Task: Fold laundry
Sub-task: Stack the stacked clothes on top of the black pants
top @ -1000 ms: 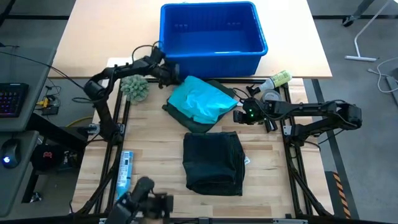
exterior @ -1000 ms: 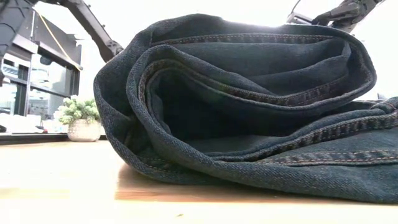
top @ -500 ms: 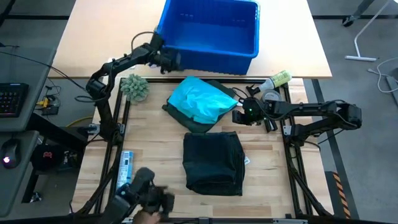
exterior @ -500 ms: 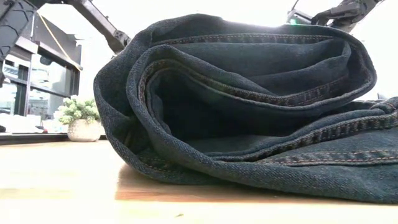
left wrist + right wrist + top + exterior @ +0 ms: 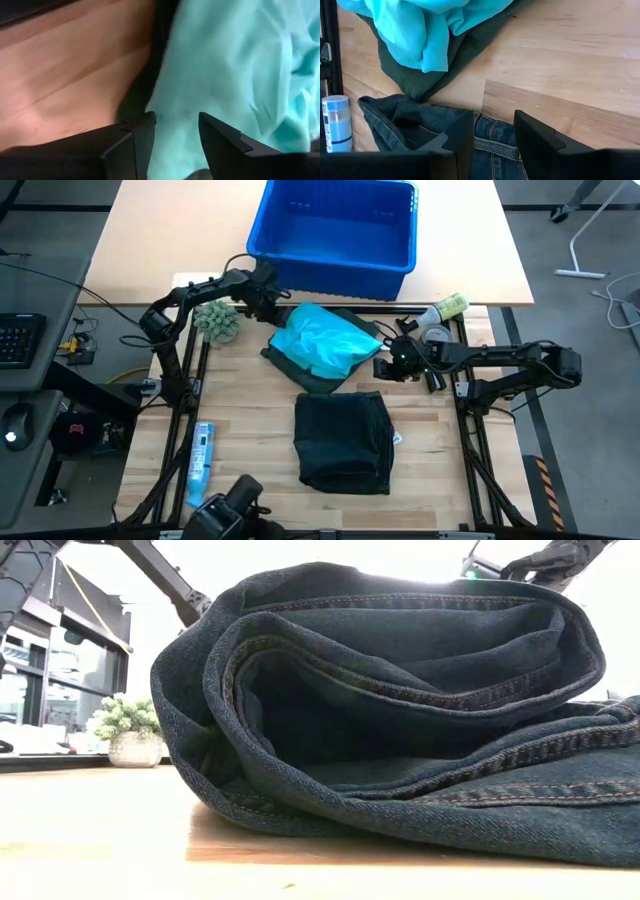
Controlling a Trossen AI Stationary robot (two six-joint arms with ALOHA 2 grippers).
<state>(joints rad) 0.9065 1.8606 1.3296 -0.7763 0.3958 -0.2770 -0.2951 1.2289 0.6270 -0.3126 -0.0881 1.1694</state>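
Left gripper (image 5: 277, 304): I see the jaws parted by a narrow gap, nothing between them, tips right over the far-left edge of the turquoise shirt (image 5: 322, 340), which shows through the gap in the left wrist view (image 5: 240, 65).

Right gripper (image 5: 380, 367): jaws likewise part-open and empty, sitting just beside the shirt's right edge, above bare wood.

The shirt lies crumpled on a dark green garment (image 5: 300, 372), mid-table toward the far edge. The pile's long axis runs diagonally, from near-left to far-right.

The folded dark jeans (image 5: 343, 441) sit near the front edge, long axis front to back. In the low view the fold (image 5: 400, 690) fills the frame.

Blue bin (image 5: 335, 230) is at the far edge. Fuzzy grey-green ball (image 5: 217, 319) is left of the shirt.

I can't read any writing on the garments.
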